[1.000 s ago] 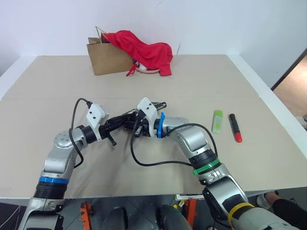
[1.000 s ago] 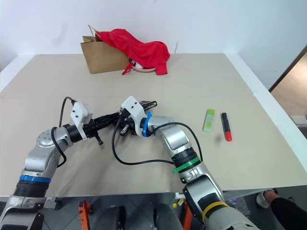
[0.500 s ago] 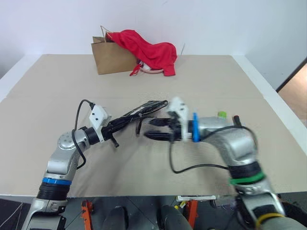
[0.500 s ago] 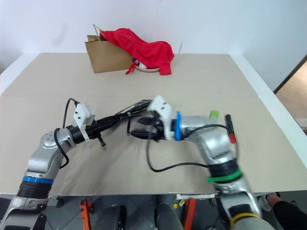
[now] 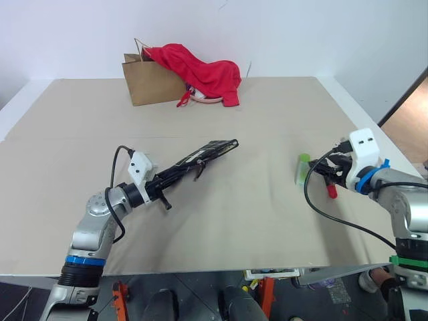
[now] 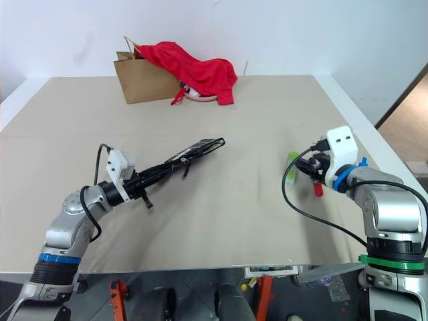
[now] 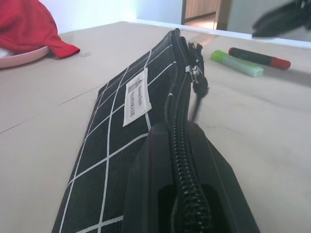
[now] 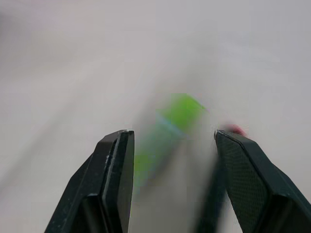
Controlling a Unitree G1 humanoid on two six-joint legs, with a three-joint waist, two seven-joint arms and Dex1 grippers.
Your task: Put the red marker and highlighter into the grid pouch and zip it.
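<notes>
The grid pouch [image 5: 204, 154], black with white lines and a small white label [image 7: 135, 96], stands on its edge at the middle of the table, its zip pull cord [image 5: 198, 170] hanging partway along. My left gripper [image 5: 164, 182] is shut on the pouch's near end. At the right, the light-green highlighter [image 5: 302, 167] and the red marker [image 7: 260, 57] lie side by side on the table. My right gripper [image 5: 322, 175] hovers open just over them, empty, and partly hides the marker. Between its fingers [image 8: 119, 160] the highlighter [image 8: 170, 128] appears blurred.
A brown paper bag [image 5: 150, 83] draped with a red cloth [image 5: 204, 70] stands at the far edge of the table. The table's right edge [image 5: 374, 134] runs close beside the pens.
My right gripper has left the pouch's zip, swung far to the right over the pens, and opened. The left gripper still holds the pouch in about the same place.
</notes>
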